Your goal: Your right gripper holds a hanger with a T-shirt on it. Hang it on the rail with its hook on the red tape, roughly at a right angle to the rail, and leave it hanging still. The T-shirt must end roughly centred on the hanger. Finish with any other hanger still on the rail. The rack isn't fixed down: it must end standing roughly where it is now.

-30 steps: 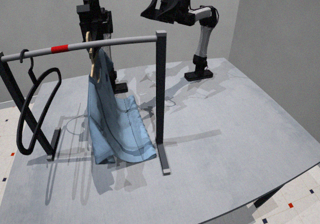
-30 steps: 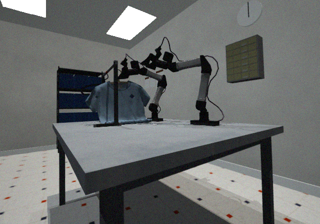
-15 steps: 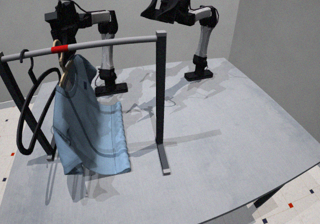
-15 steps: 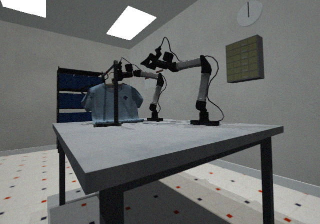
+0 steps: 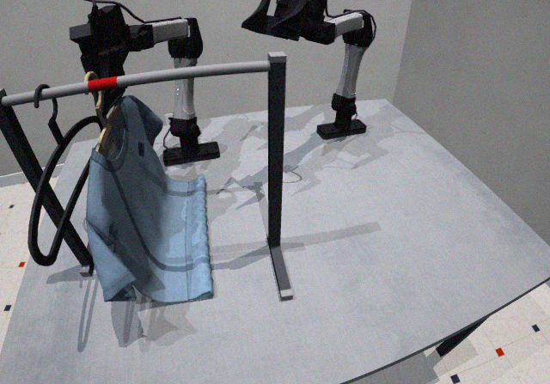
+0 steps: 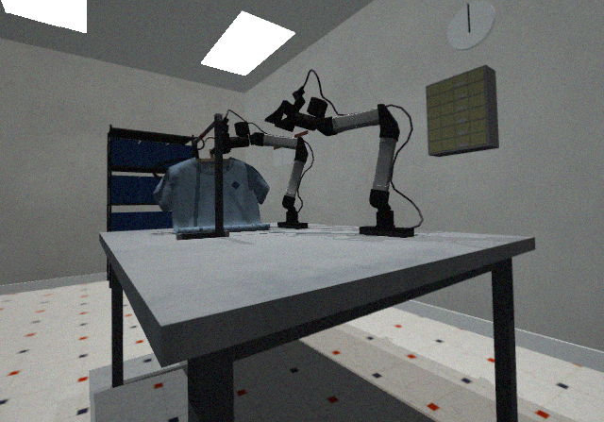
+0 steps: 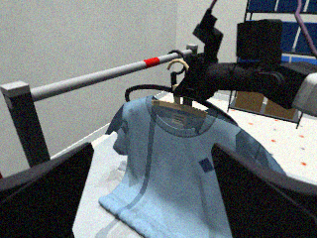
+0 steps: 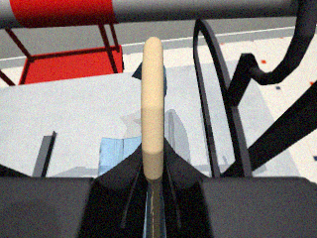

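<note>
The right gripper [image 5: 106, 100] [image 7: 180, 91] [image 8: 154, 182] is shut on the wooden hanger [image 5: 101, 137] [image 7: 168, 104] [image 8: 153, 104] just below its hook. In the right wrist view the hook stands off the rail [image 5: 199, 71] [image 7: 99, 80] [image 8: 208, 11], on the arms' side, between the red tape [image 5: 101, 83] [image 7: 152, 62] [image 8: 59, 11] and the black hanger [image 5: 33, 220] [image 8: 240, 144]. The blue T-shirt [image 5: 146, 220] [image 6: 234, 208] [image 7: 173, 164] covers both shoulders of its hanger; its hem appears to touch the table. The left gripper [image 5: 271, 14] [image 7: 154, 154] is open and empty, away from the rail.
The black hanger hangs on the rail near the rack's far post, close beside the T-shirt. The rack's near post [image 5: 276, 149] [image 6: 219, 188] [image 7: 25, 124] stands upright on its foot [image 5: 280, 273]. The table [image 5: 400, 238] carries both arm bases behind the rack.
</note>
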`<state>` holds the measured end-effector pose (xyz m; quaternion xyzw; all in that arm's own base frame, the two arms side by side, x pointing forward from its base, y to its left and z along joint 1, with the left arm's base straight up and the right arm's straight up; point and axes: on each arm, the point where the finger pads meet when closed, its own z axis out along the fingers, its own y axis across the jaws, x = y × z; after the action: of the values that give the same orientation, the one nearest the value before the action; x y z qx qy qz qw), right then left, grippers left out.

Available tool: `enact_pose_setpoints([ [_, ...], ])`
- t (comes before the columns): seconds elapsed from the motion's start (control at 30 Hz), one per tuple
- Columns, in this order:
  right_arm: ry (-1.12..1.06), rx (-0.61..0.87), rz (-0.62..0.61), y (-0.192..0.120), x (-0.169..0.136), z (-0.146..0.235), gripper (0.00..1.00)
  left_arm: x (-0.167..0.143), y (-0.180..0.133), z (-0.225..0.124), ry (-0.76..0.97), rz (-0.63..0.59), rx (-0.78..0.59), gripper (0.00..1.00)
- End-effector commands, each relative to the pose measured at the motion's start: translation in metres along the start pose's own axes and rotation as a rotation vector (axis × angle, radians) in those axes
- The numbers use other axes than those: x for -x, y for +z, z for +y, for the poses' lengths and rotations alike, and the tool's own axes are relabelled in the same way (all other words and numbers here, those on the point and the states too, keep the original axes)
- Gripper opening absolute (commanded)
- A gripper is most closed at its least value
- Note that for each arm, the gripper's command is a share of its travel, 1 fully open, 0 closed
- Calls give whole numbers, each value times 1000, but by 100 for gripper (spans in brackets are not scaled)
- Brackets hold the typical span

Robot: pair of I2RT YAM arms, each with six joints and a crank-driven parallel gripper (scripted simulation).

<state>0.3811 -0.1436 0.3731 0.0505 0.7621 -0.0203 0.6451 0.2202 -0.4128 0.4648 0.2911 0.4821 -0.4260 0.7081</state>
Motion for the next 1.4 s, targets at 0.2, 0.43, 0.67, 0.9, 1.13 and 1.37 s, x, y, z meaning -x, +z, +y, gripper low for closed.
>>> enact_pose_setpoints([
  [0.2, -59, 31, -111, -2, 63, 8, 2, 28, 3, -1, -1, -66, -4, 100],
  [0.43, -79, 10, -159, -4, 81, 7, 2, 28, 3, -1, -1, -66, -4, 100],
  [0.67, -75, 4, -160, 25, 86, 6, 2, 28, 3, -1, -1, -66, -4, 100],
  [0.9, -74, 16, -156, 43, 88, 9, 2, 28, 3, -1, -1, -66, -4, 100],
  [1.13, -76, 29, -159, 43, 90, 12, 2, 28, 3, -1, -1, -66, -4, 100],
  [1.37, -76, 12, -169, 41, 91, 10, 2, 28, 3, -1, -1, -66, -4, 100],
])
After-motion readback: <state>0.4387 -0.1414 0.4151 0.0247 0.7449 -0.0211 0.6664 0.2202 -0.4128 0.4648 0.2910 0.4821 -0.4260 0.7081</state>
